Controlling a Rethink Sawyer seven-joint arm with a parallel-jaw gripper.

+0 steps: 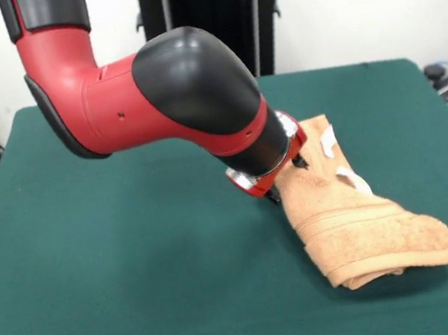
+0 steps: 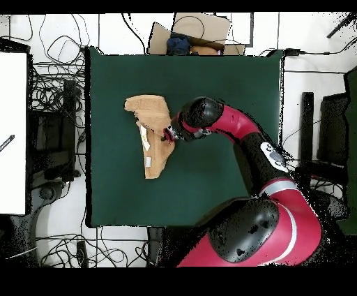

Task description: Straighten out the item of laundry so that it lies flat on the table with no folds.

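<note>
The towel (image 1: pixel 354 216) lies bunched and doubled over on the green worktop (image 1: pixel 138 270), toward the side that sits at the right in the front view, roughly midway between the robot's edge and the opposite one. It is long and lumpy, not flat: one thick folded end points at the edge away from the robot, a banded border runs across it, and two white tags (image 1: pixel 340 156) show on top near the other end.

The pincer (image 1: pixel 296 164) is down at the towel's long side, near the tags, with the arm's wrist pressed close over it. The fingers are buried against the cloth but they are open and have not closed on a layer.

As I see it, the step in hand is taking hold of an edge to unfold it. To do it well, I'd want only the top layer pinched, not the whole stack, then drawn low and slow toward the open middle of the worktop, so the fold peels open instead of the bundle sliding along.
</note>
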